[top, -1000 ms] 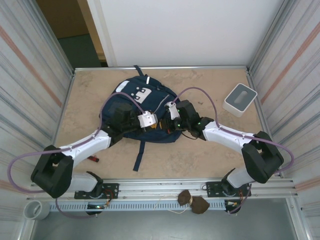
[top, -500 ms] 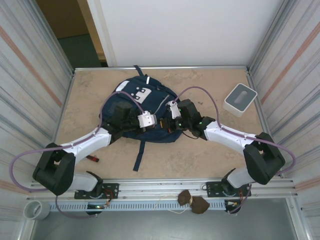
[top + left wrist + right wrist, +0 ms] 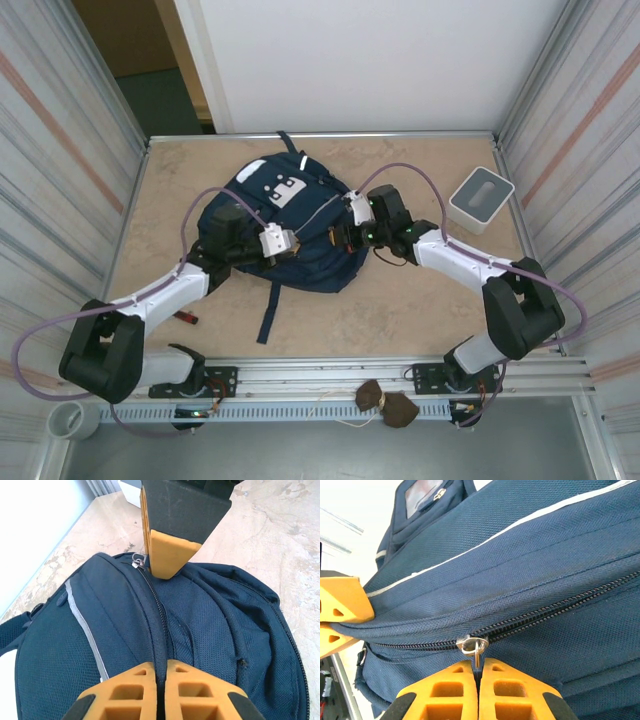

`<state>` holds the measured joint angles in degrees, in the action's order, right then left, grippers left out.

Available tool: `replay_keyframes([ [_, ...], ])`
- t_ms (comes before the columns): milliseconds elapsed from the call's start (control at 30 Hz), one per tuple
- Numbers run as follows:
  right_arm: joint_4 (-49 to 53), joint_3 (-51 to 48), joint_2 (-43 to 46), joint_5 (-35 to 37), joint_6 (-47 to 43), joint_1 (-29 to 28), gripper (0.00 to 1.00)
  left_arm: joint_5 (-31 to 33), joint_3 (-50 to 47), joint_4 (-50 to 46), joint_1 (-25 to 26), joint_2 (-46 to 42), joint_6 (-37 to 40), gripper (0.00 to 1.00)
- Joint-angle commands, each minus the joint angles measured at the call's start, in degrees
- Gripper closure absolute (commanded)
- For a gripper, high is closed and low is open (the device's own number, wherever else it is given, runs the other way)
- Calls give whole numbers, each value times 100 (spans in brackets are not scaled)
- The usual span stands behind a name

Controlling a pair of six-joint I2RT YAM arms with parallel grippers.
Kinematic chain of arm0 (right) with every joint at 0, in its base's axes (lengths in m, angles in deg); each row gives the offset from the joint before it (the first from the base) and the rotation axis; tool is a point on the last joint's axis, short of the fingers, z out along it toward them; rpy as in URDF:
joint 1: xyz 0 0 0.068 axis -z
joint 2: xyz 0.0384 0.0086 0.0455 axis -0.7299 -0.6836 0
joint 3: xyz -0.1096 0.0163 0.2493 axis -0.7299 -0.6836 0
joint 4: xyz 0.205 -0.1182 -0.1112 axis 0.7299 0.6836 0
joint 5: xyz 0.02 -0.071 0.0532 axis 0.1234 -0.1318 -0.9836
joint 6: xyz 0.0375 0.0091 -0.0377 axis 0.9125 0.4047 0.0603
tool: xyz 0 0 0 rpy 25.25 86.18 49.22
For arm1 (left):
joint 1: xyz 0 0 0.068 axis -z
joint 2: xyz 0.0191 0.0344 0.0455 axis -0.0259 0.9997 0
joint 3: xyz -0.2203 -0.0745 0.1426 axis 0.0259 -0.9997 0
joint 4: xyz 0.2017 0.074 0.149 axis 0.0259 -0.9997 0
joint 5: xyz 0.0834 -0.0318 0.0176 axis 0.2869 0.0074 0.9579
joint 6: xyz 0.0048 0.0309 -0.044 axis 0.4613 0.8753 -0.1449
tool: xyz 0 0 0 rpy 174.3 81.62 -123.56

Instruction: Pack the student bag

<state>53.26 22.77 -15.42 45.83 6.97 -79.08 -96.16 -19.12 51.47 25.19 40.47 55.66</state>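
My right gripper (image 3: 478, 674) is clenched on the small metal zipper pull (image 3: 475, 645) of the student bag (image 3: 305, 262). My left gripper (image 3: 160, 675) is pinched tight on a ridge of the bag's fabric along the zipper track. The bag lies on the surface (image 3: 430, 310) between my two arms, slightly left of centre. It looks soft and floppy, woven cloth that bunches under my pads, so I expect it to fold or drag rather than hold firm. I judge the pull the right hold for working the zipper, though it is thin and could slip out. The fabric ridge should serve as my anchor against it.
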Motion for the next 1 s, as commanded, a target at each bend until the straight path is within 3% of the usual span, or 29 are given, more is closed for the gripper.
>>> replay_keyframes([
  [0, 259, 105, 8, 329, 50, 38, 100, 344, -70, 68, -232, -93, -147, 100],
  [67, 162, 35, 86, 316, 141, -41, 100, 340, -23, 5, -227, -88, -213, 98],
  [167, 63, -42, 212, 346, 236, -131, 100, 136, 205, -193, -108, -157, -585, 75],
  [267, 16, -65, 313, 383, 292, -172, 100, 333, 344, -291, 304, -197, -598, 58],
  [467, -56, -96, 410, 427, 343, -266, 100, 1057, 627, -441, 916, 139, -319, 46],
  [633, -101, -109, 455, 423, 389, -361, 100, 1414, 965, -587, 1026, 641, -271, 47],
  [700, -92, -135, 485, 438, 391, -373, 100, 1487, 1033, -605, 1022, 739, -261, 52],
  [833, -40, -218, 577, 489, 340, -366, 100, 1521, 992, -601, 985, 727, -168, 70],
  [967, -77, -275, 665, 495, 367, -419, 100, 1168, 822, -534, 769, 520, -157, 88],
])
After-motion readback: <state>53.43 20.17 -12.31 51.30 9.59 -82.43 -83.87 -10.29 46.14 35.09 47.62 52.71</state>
